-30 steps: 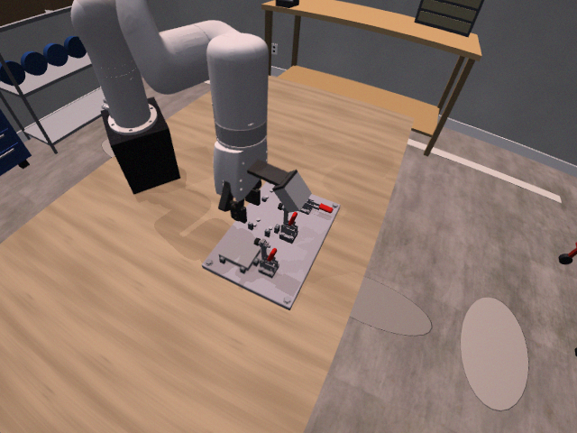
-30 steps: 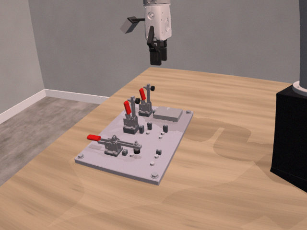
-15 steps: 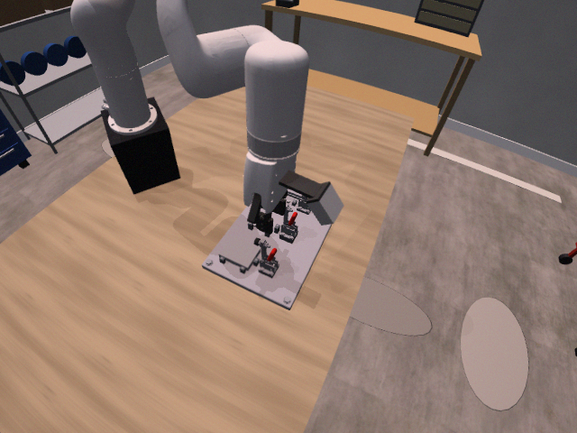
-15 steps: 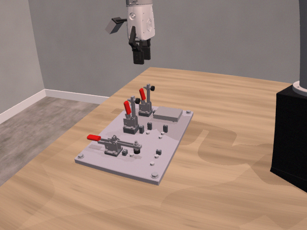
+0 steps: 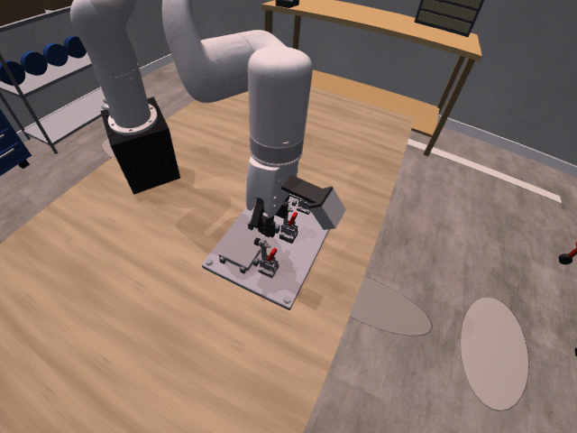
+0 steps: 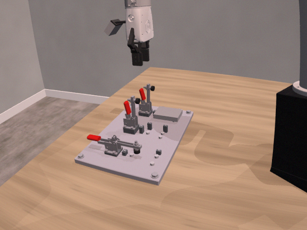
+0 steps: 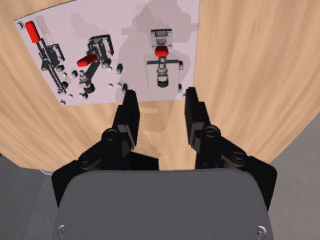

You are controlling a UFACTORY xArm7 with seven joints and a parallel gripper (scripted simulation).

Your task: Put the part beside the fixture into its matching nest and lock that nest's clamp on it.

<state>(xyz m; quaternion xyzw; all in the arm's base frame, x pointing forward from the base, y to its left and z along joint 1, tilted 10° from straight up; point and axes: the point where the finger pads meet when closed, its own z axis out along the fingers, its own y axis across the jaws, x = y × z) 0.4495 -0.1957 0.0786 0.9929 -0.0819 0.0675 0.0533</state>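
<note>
Part, gray and rectangular, lies in the end nest of the fixture, beside an upright clamp whose bar stands raised. Wooden surface carries everything. White arm reaches over it. Pale base plate holds three clamps; the middle clamp also has its bar up, while the far-side clamp has its bar lowered over an unfilled nest. Black fingers hang above the fixture, partly open, with nothing between them. Smallest are the round rest pads.
</note>
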